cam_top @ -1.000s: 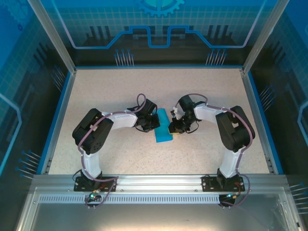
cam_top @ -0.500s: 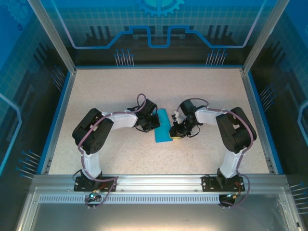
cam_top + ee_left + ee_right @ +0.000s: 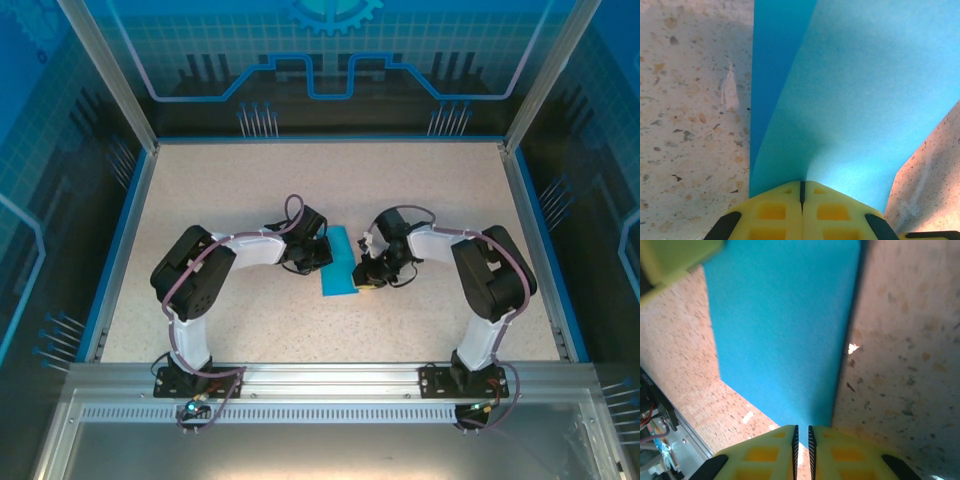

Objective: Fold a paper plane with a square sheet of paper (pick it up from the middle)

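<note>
Pinches folded sheet of paper (image 3: 338, 270) in clenched left pincer (image 3: 801, 192); poses right pincer (image 3: 801, 434) barely parted at its edge, grip unclear

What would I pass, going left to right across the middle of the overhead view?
Left table rim → left arm → sheet of paper → right arm → right table rim.

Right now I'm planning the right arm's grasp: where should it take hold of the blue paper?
Probably its long right edge, approached low from the right: the folded sheet lies as a narrow strip, and the left gripper clamps the opposite edge.
</note>
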